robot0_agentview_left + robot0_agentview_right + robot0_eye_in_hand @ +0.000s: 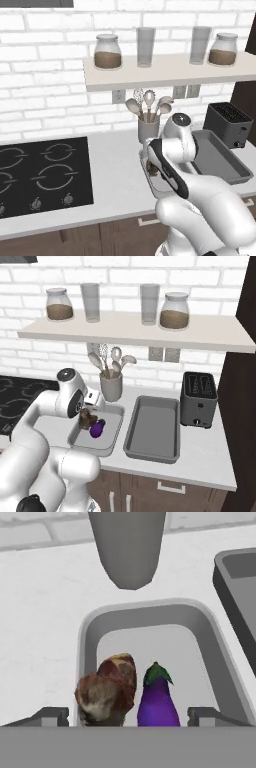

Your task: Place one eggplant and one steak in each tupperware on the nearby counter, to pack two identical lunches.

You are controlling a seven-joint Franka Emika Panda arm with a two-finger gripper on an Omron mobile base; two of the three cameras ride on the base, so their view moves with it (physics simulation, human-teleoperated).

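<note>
The light grey tupperware holds a lumpy brown and tan steak and, close at its right, a glossy purple eggplant with a green cap. My gripper hangs just above them, open. Its fingertips stand wide on either side and touch neither piece. From the right base camera the gripper sits over the steak and eggplant in the light tupperware. The darker tupperware lies just to its right with nothing in it.
A grey cup of utensils stands right behind the light tray. A black toaster is at the far right and the black stovetop at the left. A shelf with jars and glasses hangs overhead.
</note>
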